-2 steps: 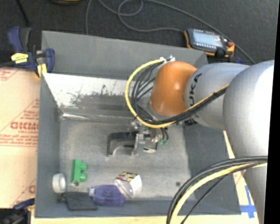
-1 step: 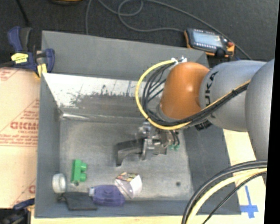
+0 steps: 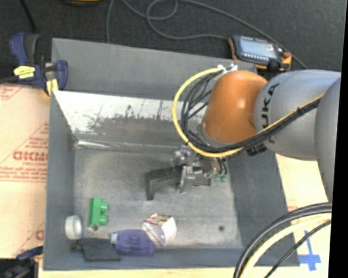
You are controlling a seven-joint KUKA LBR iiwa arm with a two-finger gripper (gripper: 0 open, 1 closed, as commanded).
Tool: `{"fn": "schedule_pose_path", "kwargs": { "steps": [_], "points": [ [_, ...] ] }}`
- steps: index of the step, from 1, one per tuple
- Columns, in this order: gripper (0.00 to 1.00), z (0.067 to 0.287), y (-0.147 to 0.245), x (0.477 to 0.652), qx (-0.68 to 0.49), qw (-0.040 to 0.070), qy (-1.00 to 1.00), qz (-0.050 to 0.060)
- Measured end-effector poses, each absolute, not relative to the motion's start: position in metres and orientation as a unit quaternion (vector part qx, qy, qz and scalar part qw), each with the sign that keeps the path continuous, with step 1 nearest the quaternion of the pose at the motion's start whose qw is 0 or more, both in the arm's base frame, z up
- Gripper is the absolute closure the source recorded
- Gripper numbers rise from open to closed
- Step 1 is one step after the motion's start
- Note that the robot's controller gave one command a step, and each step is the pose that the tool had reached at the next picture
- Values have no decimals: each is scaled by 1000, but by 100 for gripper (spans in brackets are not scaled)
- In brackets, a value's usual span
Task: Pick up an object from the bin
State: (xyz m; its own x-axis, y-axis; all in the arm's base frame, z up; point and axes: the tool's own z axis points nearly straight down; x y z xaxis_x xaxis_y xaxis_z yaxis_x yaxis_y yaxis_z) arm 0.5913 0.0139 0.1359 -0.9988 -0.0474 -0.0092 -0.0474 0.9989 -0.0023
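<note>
Packet point(image 3: 162, 227), white and crumpled, is the loose thing nearest the gripper point(image 3: 154, 184), yet the two are apart: it lies close to the bin's point(image 3: 60, 157) near edge, about midway along it, with bare grey floor between it and the tool. Nothing can be seen in the gripper's grasp, and whether it is open or closed cannot be told, since its dark tip blends with its own shadow on the floor.

The arm point(image 3: 306, 115) comes in from the right, crossing above the bin's right edge towards the far right corner. Its thick grey link runs leftward and ends in a rounded orange cover point(image 3: 235, 107). Yellow and black cables point(image 3: 185, 109) loop round the cover's left side. Below the cover the wrist turns downward, and the gripper hangs low over the middle of the bin, its dark tip slanting towards the left edge.

The other things lie in a loose row along the near edge. A purple thing point(image 3: 134, 243) lies lengthwise just left of the packet, touching or nearly touching it. A flat black piece point(image 3: 98, 250) sits beside it, close against the near wall. A green block point(image 3: 98, 213) stands a little farther in, and a pale roll point(image 3: 73, 226) lies just beside it, towards the near left corner.
</note>
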Motion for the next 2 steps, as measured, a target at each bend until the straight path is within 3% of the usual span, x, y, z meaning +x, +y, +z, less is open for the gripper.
{"fn": "schedule_pose_path", "kwargs": {
  "steps": [1, 2],
  "points": [
    [100, 147, 9, 587, -37, -10, 999, 0],
    [100, 213, 8, 582, -36, -4, 999, -1]
  ]
}}
